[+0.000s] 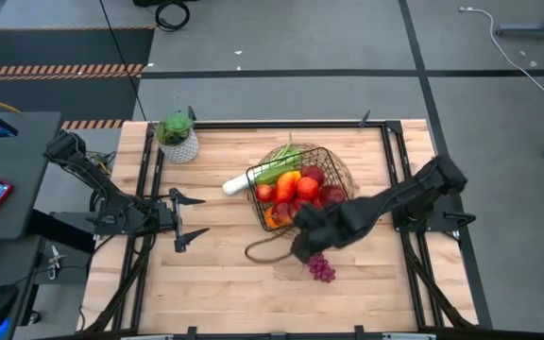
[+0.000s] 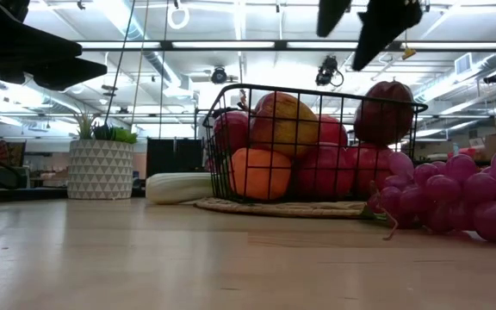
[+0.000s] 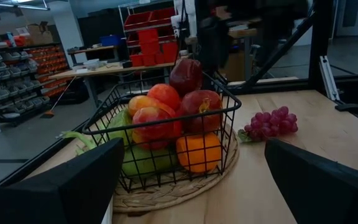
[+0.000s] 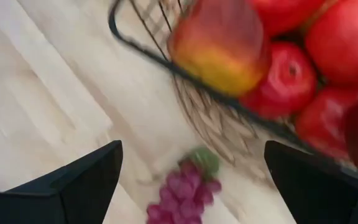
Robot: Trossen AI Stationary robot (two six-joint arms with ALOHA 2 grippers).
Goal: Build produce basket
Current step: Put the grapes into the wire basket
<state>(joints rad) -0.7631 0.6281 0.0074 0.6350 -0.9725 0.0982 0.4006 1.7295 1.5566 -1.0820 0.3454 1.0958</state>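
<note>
The black wire basket (image 1: 296,184) stands on a round woven mat (image 3: 185,186) mid-table. It is heaped with produce: red apples (image 2: 384,110), an orange piece (image 3: 197,151) and green pieces. A white-and-green leek (image 1: 237,183) lies along the basket's far-left side. Purple grapes (image 1: 322,269) lie on the table near the basket's front right corner. My right gripper (image 1: 302,247) hangs open above the table between basket and grapes (image 4: 182,193), slanting down, touching nothing. My left gripper (image 1: 195,217) waits open and level at the table's left edge, facing the basket (image 3: 166,124).
A potted plant in a white patterned pot (image 1: 179,138) stands at the far left corner. A dark cord loop (image 1: 263,250) hangs from my right gripper above the table just near-left of the mat. Bare wood stretches along the near side and to the left of the basket.
</note>
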